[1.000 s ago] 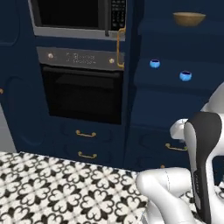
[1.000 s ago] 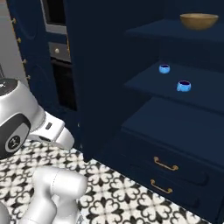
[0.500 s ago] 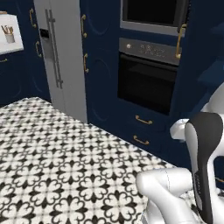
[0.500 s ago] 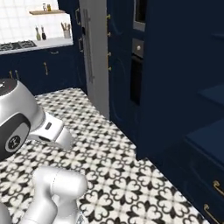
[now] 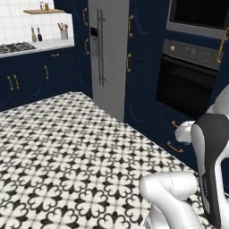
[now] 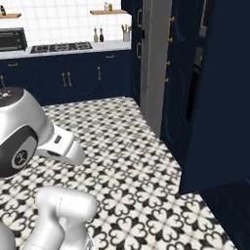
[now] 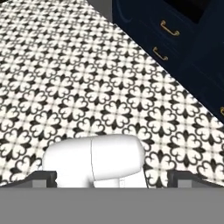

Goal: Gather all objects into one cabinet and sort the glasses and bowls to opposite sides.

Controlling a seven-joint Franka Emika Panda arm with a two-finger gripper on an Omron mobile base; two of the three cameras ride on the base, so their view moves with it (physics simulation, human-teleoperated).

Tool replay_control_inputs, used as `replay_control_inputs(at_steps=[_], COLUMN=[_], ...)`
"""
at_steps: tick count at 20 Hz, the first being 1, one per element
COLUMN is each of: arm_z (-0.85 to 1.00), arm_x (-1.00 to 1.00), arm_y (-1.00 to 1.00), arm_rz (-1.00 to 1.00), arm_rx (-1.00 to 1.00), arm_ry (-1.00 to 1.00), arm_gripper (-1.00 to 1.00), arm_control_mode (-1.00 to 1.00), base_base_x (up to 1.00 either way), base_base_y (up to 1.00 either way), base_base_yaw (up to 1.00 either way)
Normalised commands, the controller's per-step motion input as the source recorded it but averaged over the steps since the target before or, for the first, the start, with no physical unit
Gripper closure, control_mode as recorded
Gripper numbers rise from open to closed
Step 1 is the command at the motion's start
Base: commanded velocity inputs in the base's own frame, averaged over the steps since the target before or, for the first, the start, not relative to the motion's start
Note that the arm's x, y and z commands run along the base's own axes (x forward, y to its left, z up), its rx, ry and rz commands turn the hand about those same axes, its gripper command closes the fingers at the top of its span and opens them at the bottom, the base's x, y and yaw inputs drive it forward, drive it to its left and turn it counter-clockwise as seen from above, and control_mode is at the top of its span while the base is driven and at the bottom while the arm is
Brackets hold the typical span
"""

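Facing patterned floor [image 7: 87, 87], claw [image 7: 111, 178] spread wide and empty, navy drawers [image 7: 175, 39] beyond, steel fridge [image 5: 107, 53] nearby

The arm [image 5: 210, 170] is seen folded close over the base, its dark-faced upper link standing near upright at 4 o'clock in the left base view, and a rounded grey joint at 9 o'clock in the right base view. The gripper [image 7: 111, 178] is pointed downward, its jaws held wide apart, nothing gripped.

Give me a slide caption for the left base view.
Robot arm on patterned floor, facing a steel fridge and built-in oven.
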Motion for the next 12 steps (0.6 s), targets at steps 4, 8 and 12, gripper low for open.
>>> replay_control_inputs(at_steps=[4, 8, 12], arm_z=[0.00, 0.00, 0.00], arm_x=[0.00, 0.00, 0.00], arm_y=[0.00, 0.00, 0.00], arm_rz=[0.00, 0.00, 0.00], arm_rx=[0.00, 0.00, 0.00], arm_ry=[0.00, 0.00, 0.00], arm_gripper=[-1.00, -1.00, -1.00], arm_control_mode=[1.00, 1.00, 1.00], base_base_x=[0.00, -0.04, -0.02], base_base_y=[0.09, 0.00, 0.00], base_base_yaw=[0.23, 0.26, 0.41])
